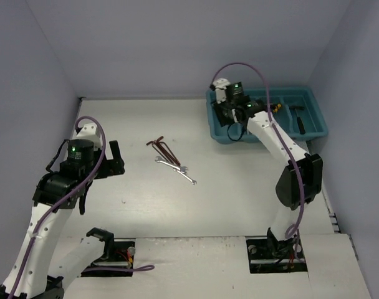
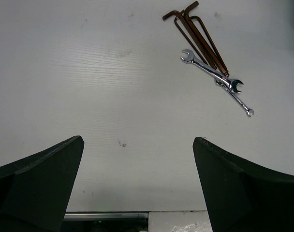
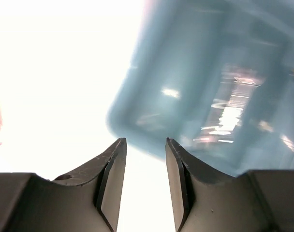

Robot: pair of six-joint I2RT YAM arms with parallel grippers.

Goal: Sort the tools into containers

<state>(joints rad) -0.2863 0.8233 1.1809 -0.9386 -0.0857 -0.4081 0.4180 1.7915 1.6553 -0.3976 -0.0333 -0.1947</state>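
A teal plastic rectangular tray (image 1: 302,134) with a raised rim sits at the far right corner of the white table (image 1: 146,205). In it lie tiny yellow-and-black pieces (image 1: 277,107) and, one compartment closer to the table's right edge, a small black hammer-like tool (image 1: 298,118).

The right gripper (image 1: 225,117) hangs over the tray's left end. In the right wrist view its fingers (image 3: 110,179) stand a little apart with nothing between them, and the tray (image 3: 195,87) below is blurred.

Near the middle of the table, slightly toward the far edge, lies a bundle of dark reddish L-shaped hex keys (image 2: 200,36). Just beside them on the near side are two silver open-ended wrenches, a larger one (image 2: 210,71) and a smaller one (image 2: 236,99), which overlap at one end. The larger wrench touches the tips of the hex keys.

The left gripper (image 1: 115,159) hovers over bare table toward the left edge, well apart from these tools, its fingers (image 2: 45,179) spread wide and holding nothing.
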